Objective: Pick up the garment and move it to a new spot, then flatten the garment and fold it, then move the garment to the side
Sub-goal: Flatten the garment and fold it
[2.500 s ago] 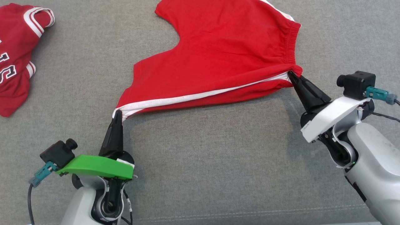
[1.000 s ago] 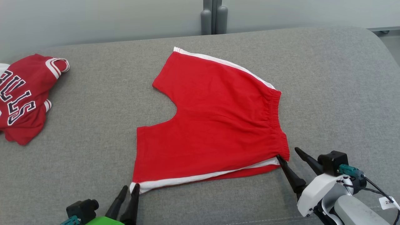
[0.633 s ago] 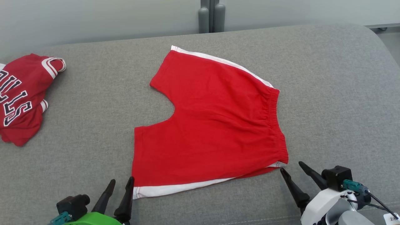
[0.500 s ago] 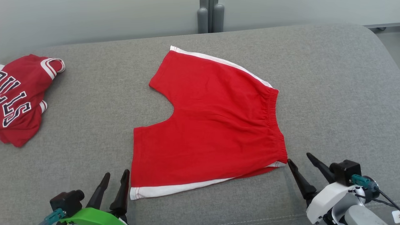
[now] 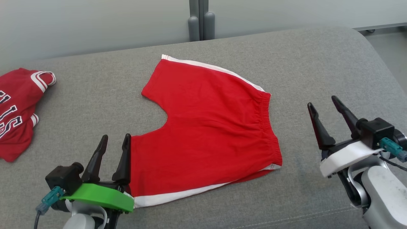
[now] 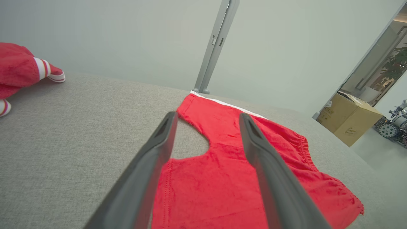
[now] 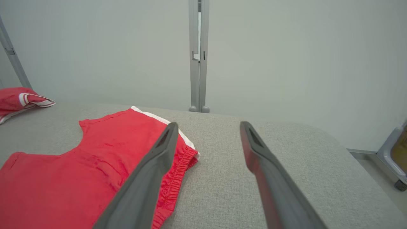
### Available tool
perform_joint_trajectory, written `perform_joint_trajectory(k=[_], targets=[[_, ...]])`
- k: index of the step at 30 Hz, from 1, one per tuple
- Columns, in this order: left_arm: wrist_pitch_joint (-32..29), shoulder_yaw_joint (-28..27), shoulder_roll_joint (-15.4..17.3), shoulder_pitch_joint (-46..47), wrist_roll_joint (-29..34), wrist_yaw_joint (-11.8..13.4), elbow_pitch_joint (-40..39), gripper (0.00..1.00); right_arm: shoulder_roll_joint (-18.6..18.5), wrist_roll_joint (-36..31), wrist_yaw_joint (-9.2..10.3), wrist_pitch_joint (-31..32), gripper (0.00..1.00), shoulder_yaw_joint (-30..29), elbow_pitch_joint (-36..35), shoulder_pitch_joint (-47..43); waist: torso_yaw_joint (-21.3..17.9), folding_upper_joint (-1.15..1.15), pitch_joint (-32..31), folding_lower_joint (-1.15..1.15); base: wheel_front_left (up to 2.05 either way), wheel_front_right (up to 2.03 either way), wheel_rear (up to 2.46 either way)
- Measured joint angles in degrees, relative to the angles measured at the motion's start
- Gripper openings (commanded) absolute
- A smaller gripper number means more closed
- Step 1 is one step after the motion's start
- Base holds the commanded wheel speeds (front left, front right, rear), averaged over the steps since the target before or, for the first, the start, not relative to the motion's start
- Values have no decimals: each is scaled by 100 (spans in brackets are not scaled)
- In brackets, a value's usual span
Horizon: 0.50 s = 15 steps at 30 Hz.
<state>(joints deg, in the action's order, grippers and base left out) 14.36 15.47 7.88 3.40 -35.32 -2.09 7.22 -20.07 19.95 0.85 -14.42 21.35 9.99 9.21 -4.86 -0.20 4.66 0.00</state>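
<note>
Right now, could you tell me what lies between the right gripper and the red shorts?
Nothing but bare grey cushion: the head view shows the open right gripper apart from the red shorts, with no object between.

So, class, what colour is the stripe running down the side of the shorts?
White: the stripe edges the red shorts, clearest in the head view.

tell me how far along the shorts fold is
Done: the red shorts lie spread flat on the grey cushion, with no fold in them yet. In hand: nothing. The left pincer stands open by the near leg hem, and the right pincer is open, clear of the waistband. Left: fold the shorts, then move them to the side.
</note>
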Motion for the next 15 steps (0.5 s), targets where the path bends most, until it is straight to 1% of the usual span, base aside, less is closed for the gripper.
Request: perform_joint_trajectory(k=[3,6,8,11,15], targets=[[5,-112,-67,10,154,109,-101,100,35,-32,180,-1,100,-155,-89,81,-5,0,-14,0,0,0,0],[5,-140,-130,12,365,213,-107,100,146,-32,331,-2,100,-324,-163,92,22,0,-38,0,0,0,0],[5,-168,-131,9,498,243,-127,100,220,-35,333,-2,100,-344,-193,87,51,0,-59,0,0,0,0],[5,-290,-133,5,631,391,-235,100,345,-45,382,-2,100,-344,-227,73,84,0,-98,0,0,0,0],[5,-381,-146,-102,808,514,-303,100,457,-111,388,-2,100,-341,-297,-4,110,0,-137,0,0,0,0]])
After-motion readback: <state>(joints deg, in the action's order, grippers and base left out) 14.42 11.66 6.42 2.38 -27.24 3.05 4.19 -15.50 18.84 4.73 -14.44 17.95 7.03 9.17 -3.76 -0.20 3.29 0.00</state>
